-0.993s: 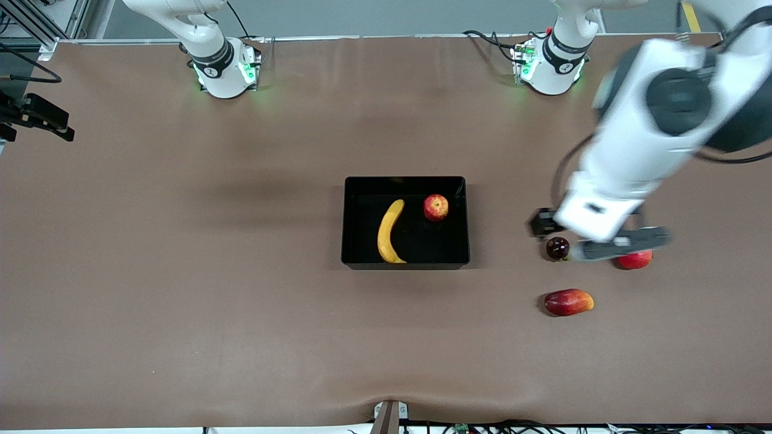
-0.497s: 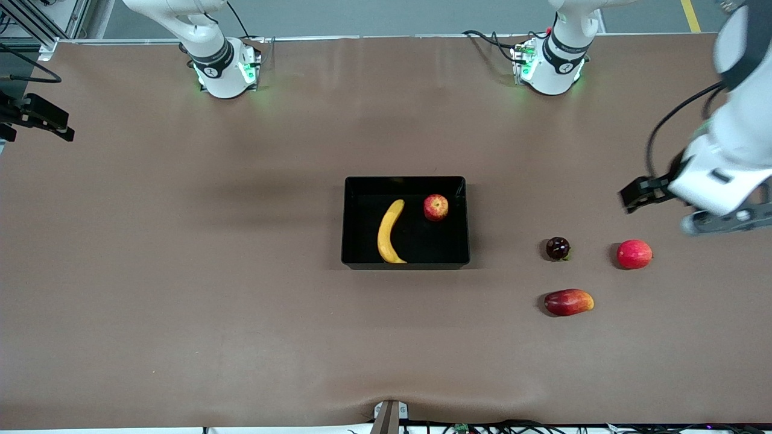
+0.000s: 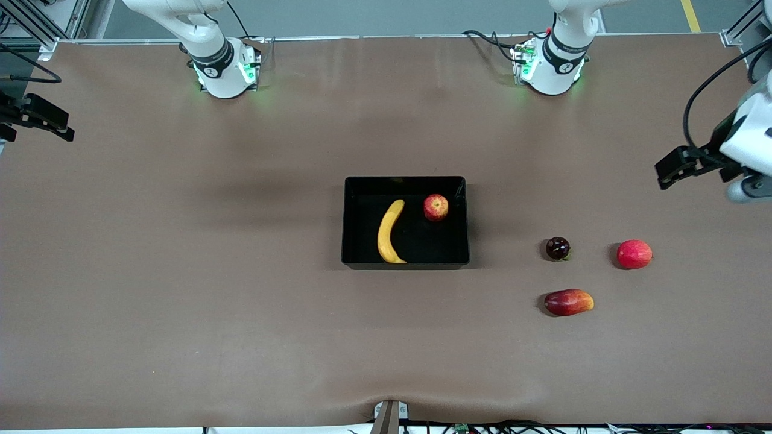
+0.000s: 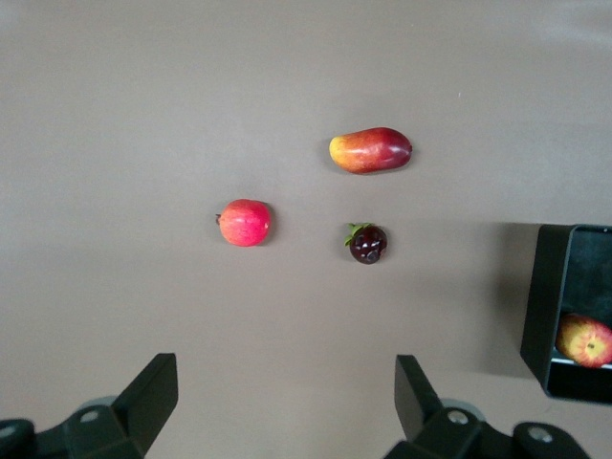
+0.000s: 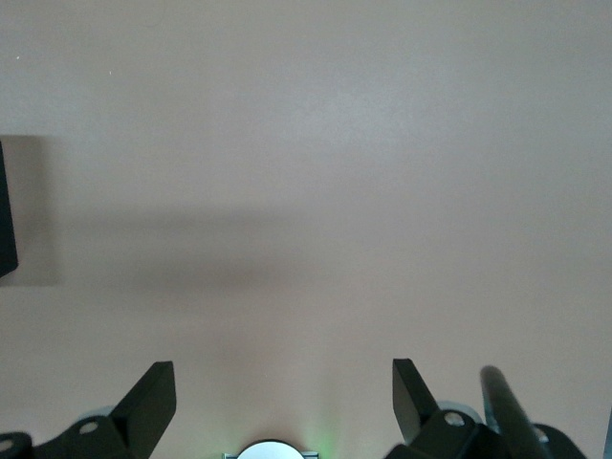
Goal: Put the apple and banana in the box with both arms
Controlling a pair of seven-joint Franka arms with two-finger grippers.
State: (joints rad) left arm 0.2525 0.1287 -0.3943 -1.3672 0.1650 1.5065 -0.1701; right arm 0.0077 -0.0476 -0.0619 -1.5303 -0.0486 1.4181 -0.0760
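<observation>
The black box [image 3: 405, 261] sits in the middle of the table. The yellow banana [image 3: 389, 232] and the red-and-yellow apple [image 3: 435, 207] lie inside it, apart from each other. In the left wrist view a corner of the box [image 4: 547, 296] and the apple [image 4: 585, 340] show. My left gripper [image 4: 287, 406] is open and empty, high over bare table at the left arm's end; its arm [image 3: 748, 135] shows at the frame's edge. My right gripper [image 5: 284, 406] is open and empty, high over the table near its own base, with an edge of the box [image 5: 5, 215] in its view.
Three loose fruits lie toward the left arm's end: a dark purple fruit [image 3: 558, 248], a smooth pink-red fruit [image 3: 634, 254] and a red-and-yellow mango-like fruit [image 3: 569, 301] nearer the camera. My black right gripper juts in at the right arm's end.
My left arm has swung away from over the loose fruits toward the left arm's end of the table. The fruit and box have not moved.
</observation>
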